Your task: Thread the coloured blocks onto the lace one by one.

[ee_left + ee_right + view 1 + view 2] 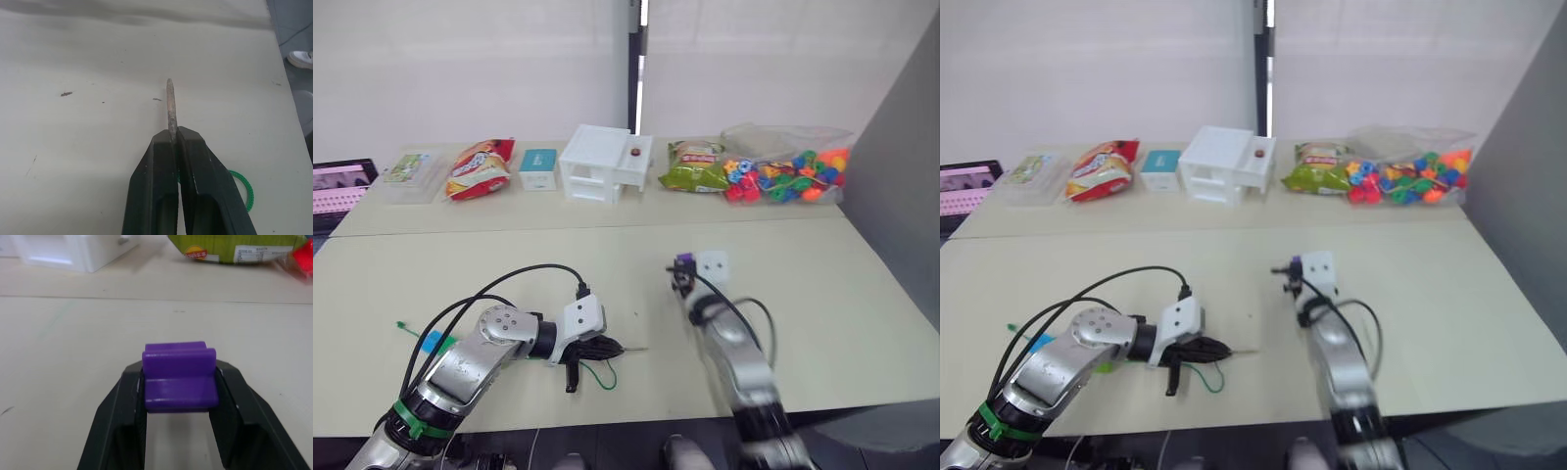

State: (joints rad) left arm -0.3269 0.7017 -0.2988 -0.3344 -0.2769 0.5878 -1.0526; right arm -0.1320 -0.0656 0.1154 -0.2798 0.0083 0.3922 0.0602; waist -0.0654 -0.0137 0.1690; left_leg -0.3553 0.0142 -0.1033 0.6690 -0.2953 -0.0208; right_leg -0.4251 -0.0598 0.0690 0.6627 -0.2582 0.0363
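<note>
My left gripper is shut on the lace's grey needle tip, which sticks out ahead of the fingers and points right, just above the table. The green lace loops under that gripper and trails left to its end. A blue block lies beside my left arm along the cord. My right gripper is shut on a purple block, held above the table's middle, up and to the right of the needle tip.
Along the table's far side stand a clear box, a red snack bag, a small teal box, a white drawer unit, a green snack bag and a clear bag of beads. A screen sits far left.
</note>
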